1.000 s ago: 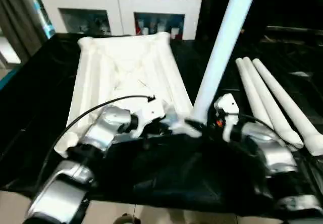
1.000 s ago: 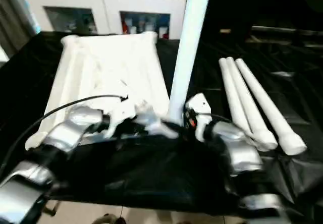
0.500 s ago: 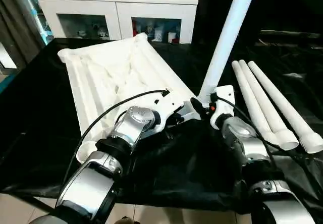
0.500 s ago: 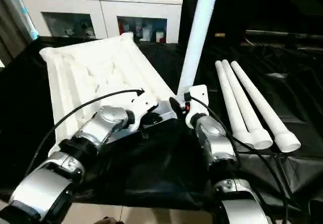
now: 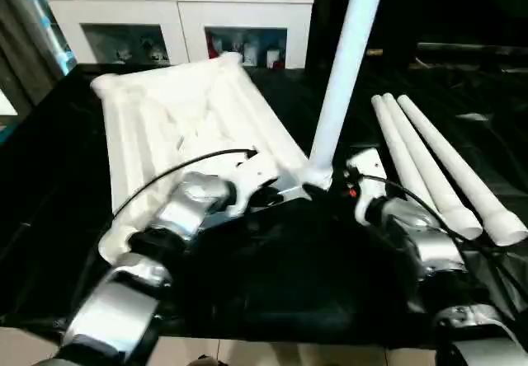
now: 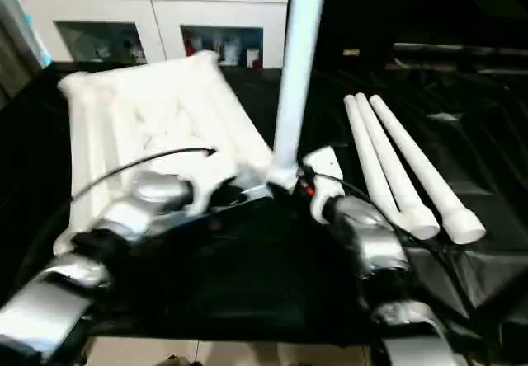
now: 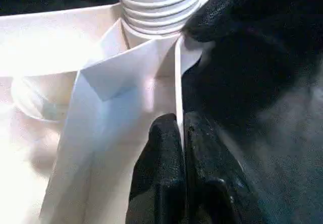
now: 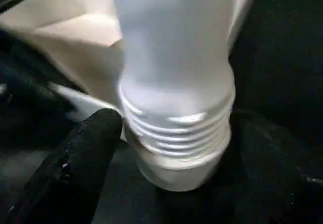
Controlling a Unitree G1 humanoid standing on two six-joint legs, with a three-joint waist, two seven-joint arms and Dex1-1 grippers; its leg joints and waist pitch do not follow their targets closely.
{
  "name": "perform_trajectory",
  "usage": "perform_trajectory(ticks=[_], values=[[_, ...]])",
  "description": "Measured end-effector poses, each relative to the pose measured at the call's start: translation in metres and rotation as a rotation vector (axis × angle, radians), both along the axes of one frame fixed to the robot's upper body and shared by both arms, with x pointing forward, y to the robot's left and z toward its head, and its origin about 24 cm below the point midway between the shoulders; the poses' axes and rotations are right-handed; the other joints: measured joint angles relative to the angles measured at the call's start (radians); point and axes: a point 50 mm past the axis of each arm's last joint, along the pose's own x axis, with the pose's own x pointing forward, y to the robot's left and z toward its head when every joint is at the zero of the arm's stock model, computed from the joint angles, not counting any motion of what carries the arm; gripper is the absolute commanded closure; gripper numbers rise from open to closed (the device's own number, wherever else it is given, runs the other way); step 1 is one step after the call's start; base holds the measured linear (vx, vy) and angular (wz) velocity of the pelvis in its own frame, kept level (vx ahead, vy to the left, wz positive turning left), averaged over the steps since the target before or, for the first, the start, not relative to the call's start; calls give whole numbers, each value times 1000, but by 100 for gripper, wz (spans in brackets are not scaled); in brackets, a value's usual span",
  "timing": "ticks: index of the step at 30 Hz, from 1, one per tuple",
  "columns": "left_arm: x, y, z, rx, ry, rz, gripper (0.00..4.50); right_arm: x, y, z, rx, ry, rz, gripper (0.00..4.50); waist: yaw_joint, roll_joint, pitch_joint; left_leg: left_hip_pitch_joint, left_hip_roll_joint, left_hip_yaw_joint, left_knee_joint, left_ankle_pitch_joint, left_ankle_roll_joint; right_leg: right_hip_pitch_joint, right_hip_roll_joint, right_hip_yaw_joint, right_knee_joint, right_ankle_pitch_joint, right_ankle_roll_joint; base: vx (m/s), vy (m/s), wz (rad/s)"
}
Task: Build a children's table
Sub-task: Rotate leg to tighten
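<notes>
Tabletop (image 5: 190, 114) is seen upper left in the head view, one leg (image 5: 342, 69) upright at its near corner. In the left wrist view, the left gripper (image 7: 180, 133) is pinched on the tabletop's rim. In the right wrist view, the right gripper (image 8: 171, 148) is spread around the leg's threaded end; unsupported, the leg could topple.

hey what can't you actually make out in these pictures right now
- Upright leg: its top is cut off by the head views' upper edge.
- Corner socket under that leg: hidden by the leg's threaded end and the right tool.
- Tabletop: near edge covered by the left forearm.
</notes>
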Motion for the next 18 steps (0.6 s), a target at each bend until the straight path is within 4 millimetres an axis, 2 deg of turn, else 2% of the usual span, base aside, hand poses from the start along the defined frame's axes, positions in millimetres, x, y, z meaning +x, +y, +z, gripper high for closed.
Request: perform_trajectory(ticks=[3, 6, 14, 15, 18], values=[[-8, 6, 3, -5, 24, -100, 450, -9, -4, 4, -13, 19, 123, 62, 18, 1, -1, -11, 1, 0, 3, 2, 4, -12, 0, 0, 4, 0, 0, 0, 0, 0], [-14, 8, 3, -5, 49, -164, 450, -15, -6, 9, -51, 28, 226, 62, 29, 2, -1, -13, 1, 0, 5, 2, 5, -12, 0, -2, 5, 0, 0, 0, 0, 0], [-15, 10, 2, -3, 58, -182, 450, -17, -6, 9, -51, 36, 256, 62, 29, 2, -1, -13, 1, 1, 7, 0, 1, -12, -1, -1, 5, 2, -1, 0, 0, 0], [-15, 10, 2, -3, 58, -183, 450, -17, -5, 9, -48, 37, 257, 88, 29, 2, -1, -13, 1, 1, 7, 0, 1, -12, -1, -1, 5, 2, -1, 0, 0, 0], [-15, 12, 3, -4, 59, -181, 450, -17, -5, 9, -32, 36, 257, 95, 29, 2, -1, -13, 2, 1, 7, 1, 1, -12, -1, -2, 5, 2, -1, 0, 0, 0]])
